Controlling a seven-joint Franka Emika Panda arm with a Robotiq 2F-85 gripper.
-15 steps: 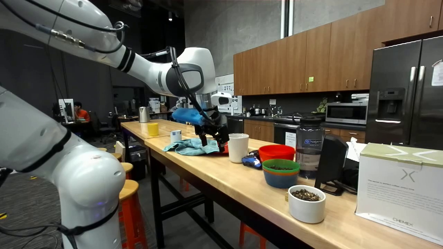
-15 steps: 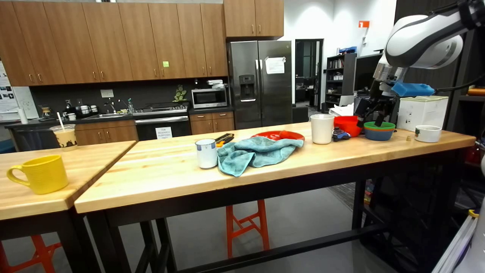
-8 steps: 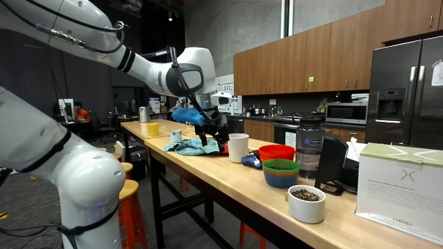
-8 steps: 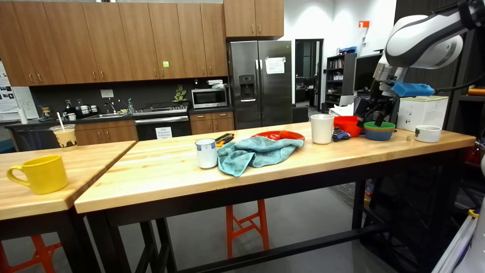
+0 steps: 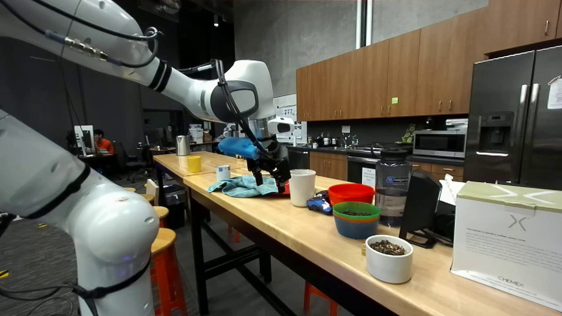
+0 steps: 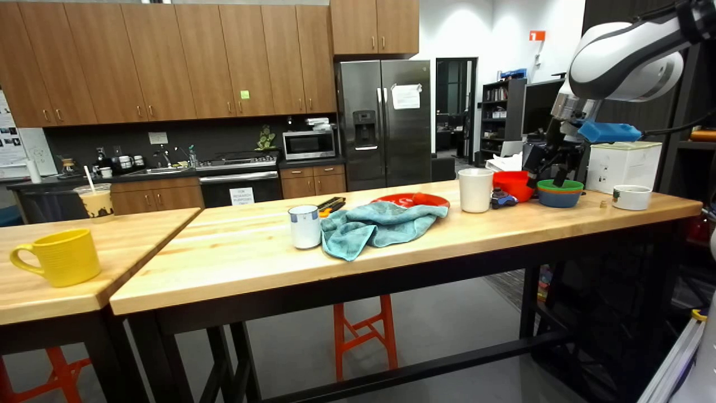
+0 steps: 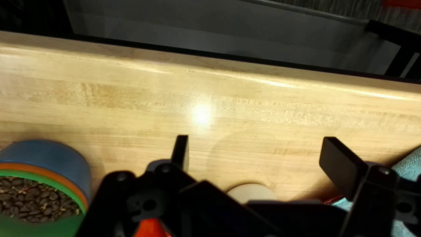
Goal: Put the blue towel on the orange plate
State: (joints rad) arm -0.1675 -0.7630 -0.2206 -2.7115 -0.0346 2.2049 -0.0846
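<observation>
A crumpled teal-blue towel [image 6: 383, 226] lies on the table in both exterior views [image 5: 241, 186]. A red-orange plate [image 6: 398, 198] lies behind it, its near edge partly covered from sight by the towel; an orange-red item rests on the plate. In an exterior view only a sliver of the plate [image 5: 287, 189] shows. My gripper [image 5: 270, 184] is open and empty above the table, fingers down. In the wrist view the open jaws [image 7: 254, 148] have bare wood between them, and the towel [image 7: 408, 166] shows at the right edge, partly hidden by a finger.
A tall white cup [image 5: 302, 188] stands near the plate; a white-blue mug [image 6: 305, 227] stands beside the towel. A dark blue object [image 5: 319, 204], red bowl [image 5: 351, 193], stacked bowls with beans [image 5: 356, 223], white bowl [image 5: 389, 264], bottle [image 5: 392, 193] and box [image 5: 509, 245] stand further along.
</observation>
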